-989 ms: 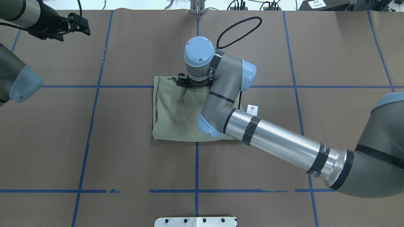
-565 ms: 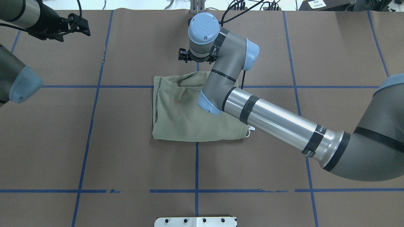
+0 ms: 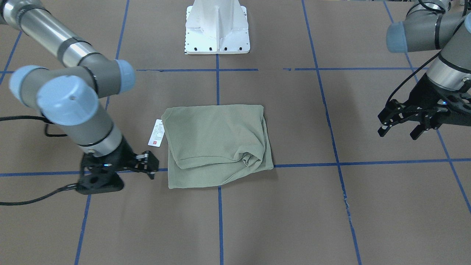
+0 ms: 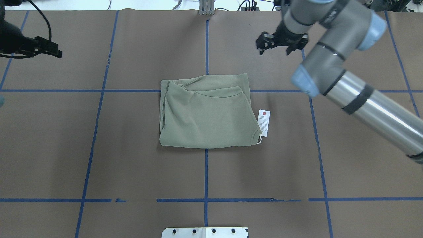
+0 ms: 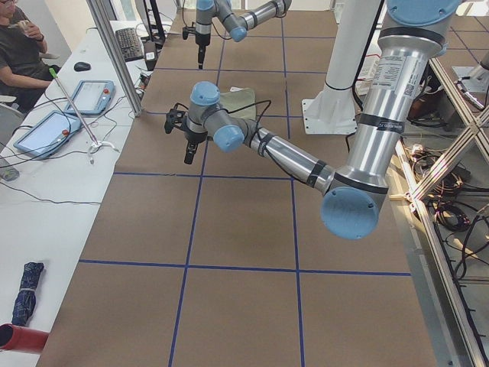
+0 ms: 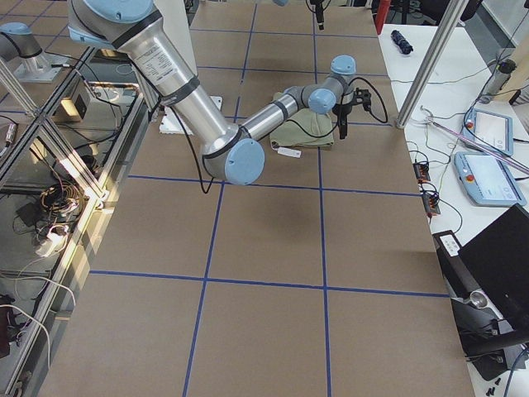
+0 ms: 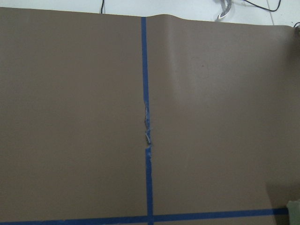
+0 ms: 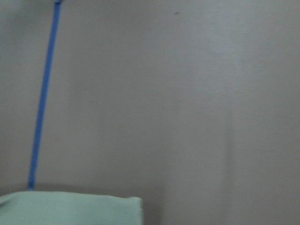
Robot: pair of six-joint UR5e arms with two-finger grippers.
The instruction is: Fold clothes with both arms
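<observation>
Shirt (image 4: 205, 115) one, tag (image 4: 264, 122) one; left gripper (image 3: 399, 132), right gripper (image 4: 276, 49).

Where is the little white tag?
In the overhead view, the white tag lies flat on the table right beside the folded green shirt, along its right edge, on the robot's right side.

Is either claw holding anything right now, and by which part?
Nothing is held. The left gripper and right gripper are open and empty, both clear of the folded shirt.
</observation>
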